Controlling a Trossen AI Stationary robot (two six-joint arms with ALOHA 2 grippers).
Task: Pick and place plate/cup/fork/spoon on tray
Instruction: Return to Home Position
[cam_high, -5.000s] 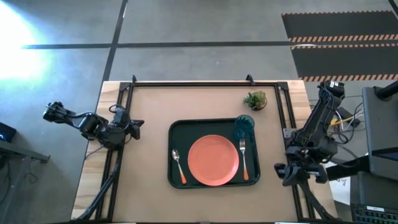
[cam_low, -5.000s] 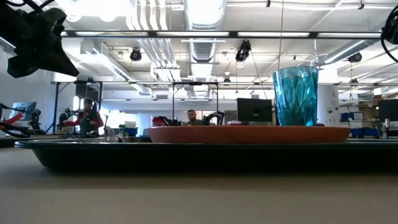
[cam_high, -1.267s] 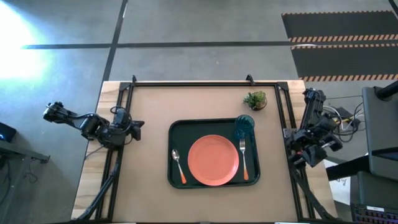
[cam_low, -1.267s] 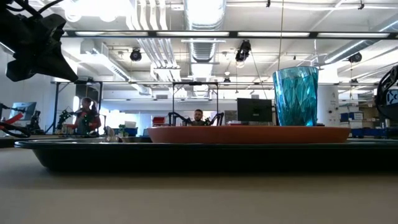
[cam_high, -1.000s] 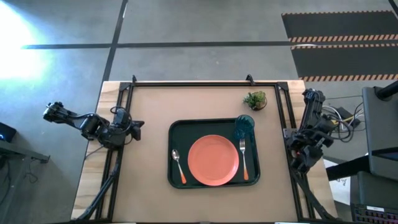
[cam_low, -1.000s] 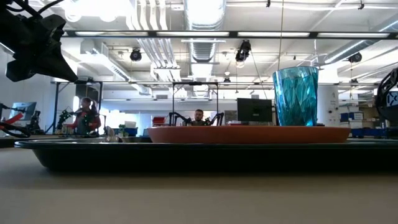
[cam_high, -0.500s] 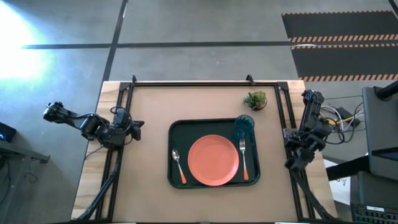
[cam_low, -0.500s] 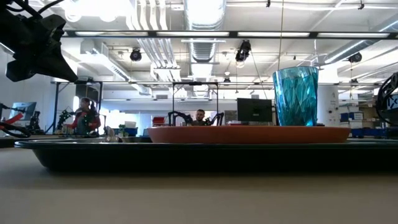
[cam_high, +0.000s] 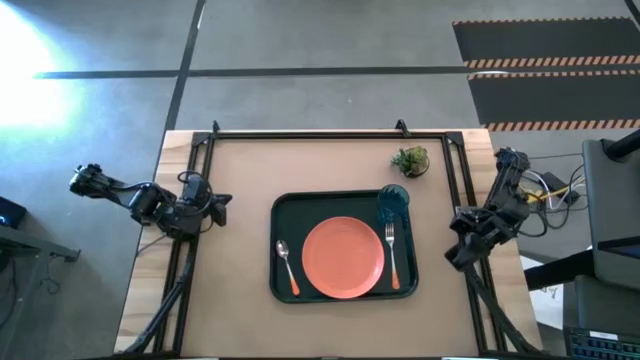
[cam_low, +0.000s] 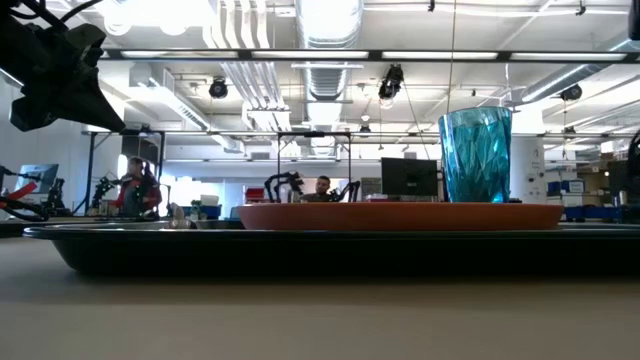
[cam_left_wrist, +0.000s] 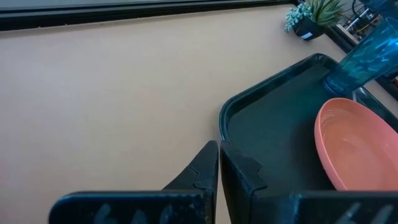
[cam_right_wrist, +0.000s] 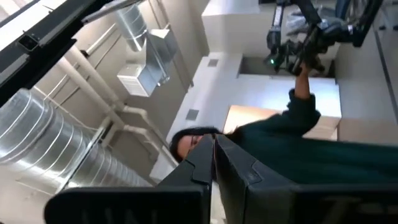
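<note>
The dark green tray (cam_high: 282, 210) lies at the table's middle. On it rest the orange-red plate (cam_high: 343, 257) in the centre, the spoon (cam_high: 287, 266) to its left, the fork (cam_high: 393, 258) to its right, and the teal cup (cam_high: 393, 200) upright at the far right corner. My left gripper (cam_high: 222, 203) is shut and empty at the table's left edge, left of the tray; its shut fingers show in the left wrist view (cam_left_wrist: 219, 165). My right gripper (cam_high: 456, 258) is shut and empty at the table's right edge, its shut fingers (cam_right_wrist: 213, 155) tipped up toward the room.
A small green potted plant (cam_high: 410, 160) stands at the far right of the table, beyond the cup. A black frame (cam_high: 330, 134) runs along the table's far and side edges. People show in the room behind the table (cam_low: 137, 187) and in the right wrist view (cam_right_wrist: 273, 137).
My right arm has swung toward the table's far edge, staying off the table's right side, and its gripper has turned. The tray, plate, cup, fork and spoon have kept still.
</note>
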